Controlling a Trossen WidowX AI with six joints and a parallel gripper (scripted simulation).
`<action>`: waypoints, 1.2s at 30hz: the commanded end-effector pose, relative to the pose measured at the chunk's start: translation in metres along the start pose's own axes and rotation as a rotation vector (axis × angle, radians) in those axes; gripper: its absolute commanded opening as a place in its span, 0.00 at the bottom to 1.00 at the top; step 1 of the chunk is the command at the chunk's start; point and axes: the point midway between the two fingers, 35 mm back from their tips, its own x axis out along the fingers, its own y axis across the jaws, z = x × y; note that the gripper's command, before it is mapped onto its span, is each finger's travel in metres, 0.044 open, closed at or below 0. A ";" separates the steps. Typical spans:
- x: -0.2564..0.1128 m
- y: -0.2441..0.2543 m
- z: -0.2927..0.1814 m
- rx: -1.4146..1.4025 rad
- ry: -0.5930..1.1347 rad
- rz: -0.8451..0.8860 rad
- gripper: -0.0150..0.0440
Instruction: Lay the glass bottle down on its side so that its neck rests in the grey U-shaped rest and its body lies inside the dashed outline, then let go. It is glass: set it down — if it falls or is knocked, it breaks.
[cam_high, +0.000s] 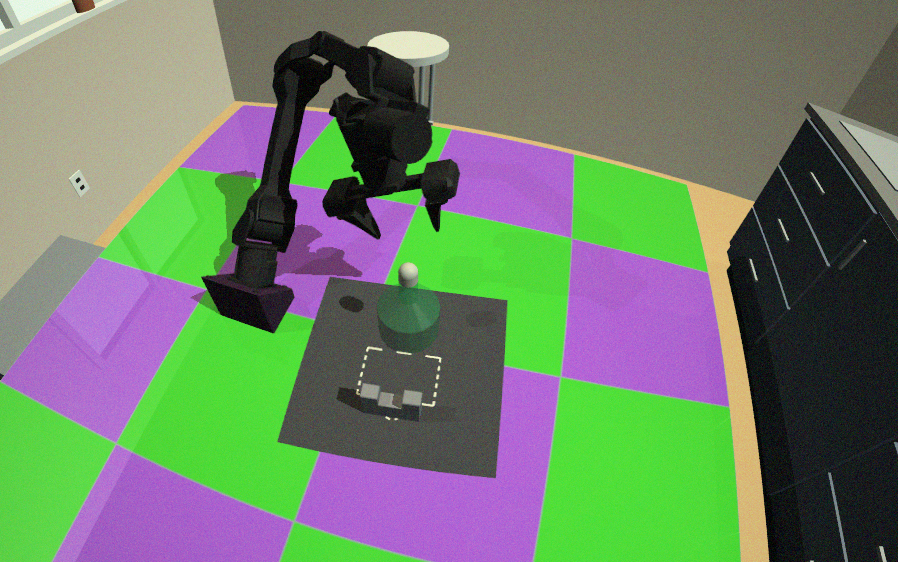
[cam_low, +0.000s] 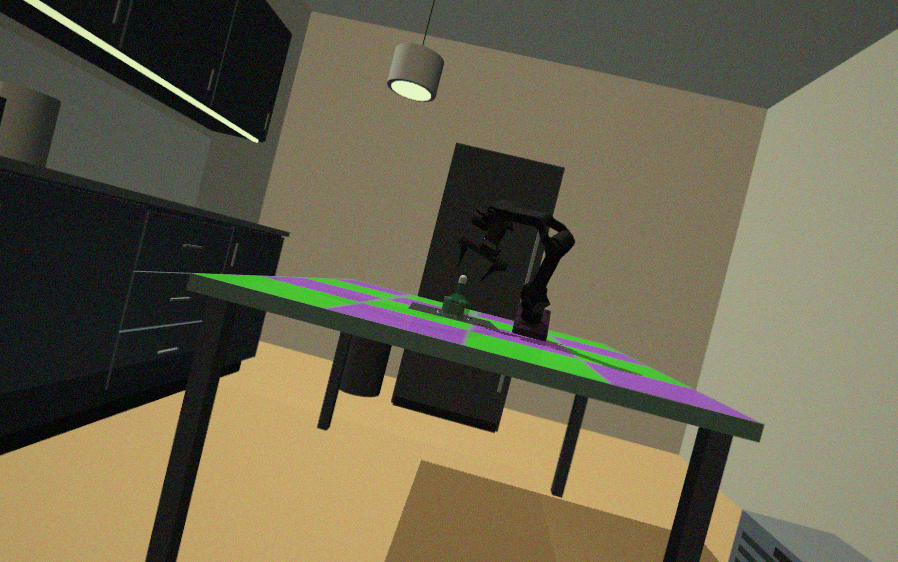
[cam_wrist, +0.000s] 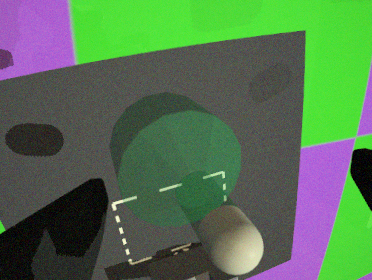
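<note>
Hovering open above upright glass btl (cam_high: 408, 318) (cam_low: 454, 304) (cam_wrist: 180, 167): gripper (cam_high: 408, 233) (cam_low: 475, 268) (cam_wrist: 230, 192), nothing held.

This is a kitchen. Dark cabinets (cam_high: 814, 278) (cam_low: 72, 265) with drawers and slim metal handles run along one side under a countertop (cam_high: 854, 142) (cam_low: 132, 196), and wall cupboards (cam_low: 178, 53) hang above it with a bright light strip (cam_low: 142, 71) beneath. A tall, dark fridge-like unit (cam_low: 456, 218) with handles stands against the far wall, a round-topped stool (cam_high: 408, 46) is near the table (cam_high: 629, 430) (cam_low: 423, 344), and a lamp (cam_low: 415, 69) hangs from the ceiling.
</note>
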 end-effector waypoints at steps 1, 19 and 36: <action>-0.014 -0.011 -0.014 0.006 -0.036 -0.099 1.00; 0.024 -0.014 -0.012 -0.006 -0.036 0.322 1.00; 0.025 -0.015 -0.038 -0.005 -0.034 0.322 1.00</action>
